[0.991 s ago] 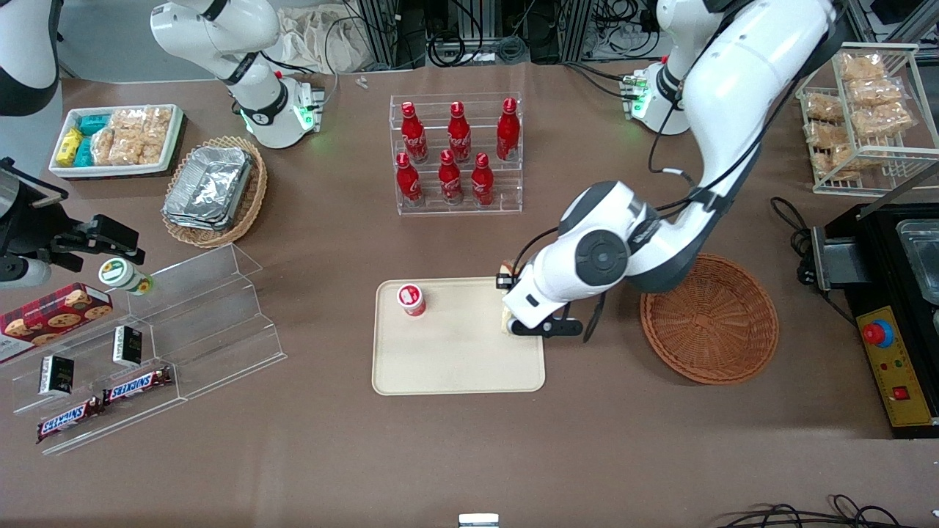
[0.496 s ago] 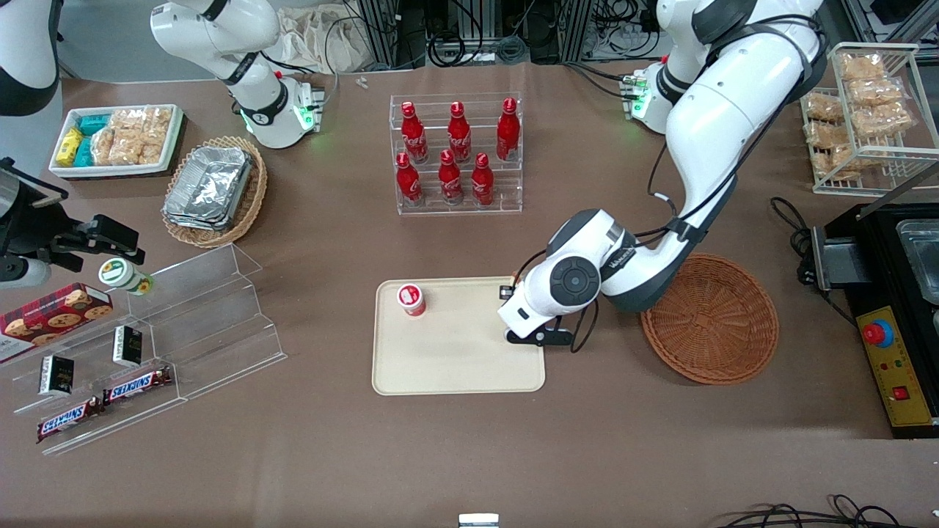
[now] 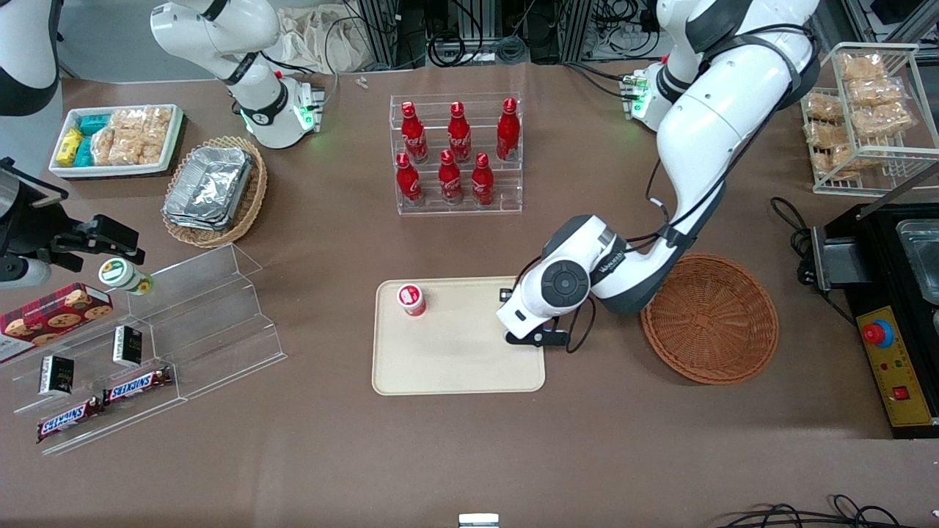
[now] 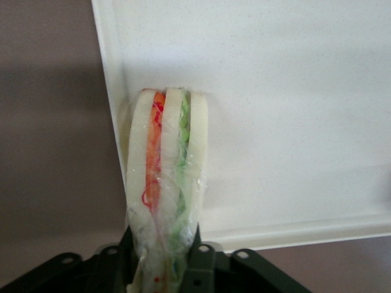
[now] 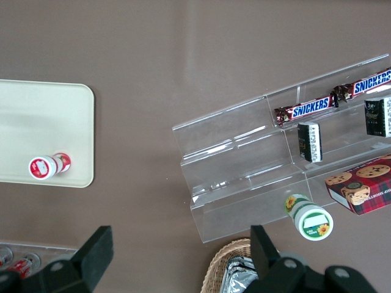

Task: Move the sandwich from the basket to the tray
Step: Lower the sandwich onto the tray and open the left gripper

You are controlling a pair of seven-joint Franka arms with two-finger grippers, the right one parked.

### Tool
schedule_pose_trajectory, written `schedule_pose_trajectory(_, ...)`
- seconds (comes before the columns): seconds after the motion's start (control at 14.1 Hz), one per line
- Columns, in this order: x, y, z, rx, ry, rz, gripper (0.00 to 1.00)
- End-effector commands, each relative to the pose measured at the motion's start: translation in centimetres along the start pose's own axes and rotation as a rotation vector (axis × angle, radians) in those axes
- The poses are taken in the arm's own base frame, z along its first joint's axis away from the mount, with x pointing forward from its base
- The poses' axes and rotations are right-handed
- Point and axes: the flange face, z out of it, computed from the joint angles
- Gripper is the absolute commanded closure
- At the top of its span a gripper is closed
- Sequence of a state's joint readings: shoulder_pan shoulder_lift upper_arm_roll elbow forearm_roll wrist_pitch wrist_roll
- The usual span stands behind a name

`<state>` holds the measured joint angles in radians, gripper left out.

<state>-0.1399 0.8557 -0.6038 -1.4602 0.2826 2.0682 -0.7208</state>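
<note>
The clear-wrapped sandwich (image 4: pixel 165 171), pale bread with orange and green layers, stands on edge between the fingers of my gripper (image 4: pixel 165 253), which is shut on it. Its lower end touches the beige tray (image 4: pixel 293 91) just inside the rim, near a corner. In the front view the gripper (image 3: pixel 516 323) hangs low over the tray (image 3: pixel 455 367) at the edge nearest the basket, and the white wrist hides the sandwich. The round reddish-brown wicker basket (image 3: pixel 709 319) lies beside the tray toward the working arm's end, with nothing in it.
A small red-capped bottle (image 3: pixel 411 299) stands on the tray near its edge toward the parked arm. A clear rack of red bottles (image 3: pixel 456 154) is farther from the front camera than the tray. A black machine (image 3: pixel 891 308) sits beside the basket.
The wrist has come down and shifted slightly over the tray's edge. The sandwich, which showed beside the wrist a second ago, is now hidden under it in the front view.
</note>
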Motion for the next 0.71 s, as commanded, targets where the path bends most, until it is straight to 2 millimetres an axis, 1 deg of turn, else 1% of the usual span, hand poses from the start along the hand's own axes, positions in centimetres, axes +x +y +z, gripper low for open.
schedule_pose_trajectory(0.0, -0.2, 0.7, 0.7, 0.028, 0.036, -0.018, 0.02)
schedule_pose_trajectory(0.14, -0.2, 0.6, 0.3, 0.029, 0.034, -0.023, 0.0)
schedule_pose_trajectory(0.35, 0.0, 0.4, -1.3, 0.017, 0.044, -0.038, 0.0)
schedule_pose_trajectory(0.5, -0.1, 0.3, -3.1, 0.028, 0.048, -0.043, 0.0)
schedule_pose_trajectory(0.64, -0.3, -0.2, -5.9, 0.049, 0.063, -0.069, 0.0)
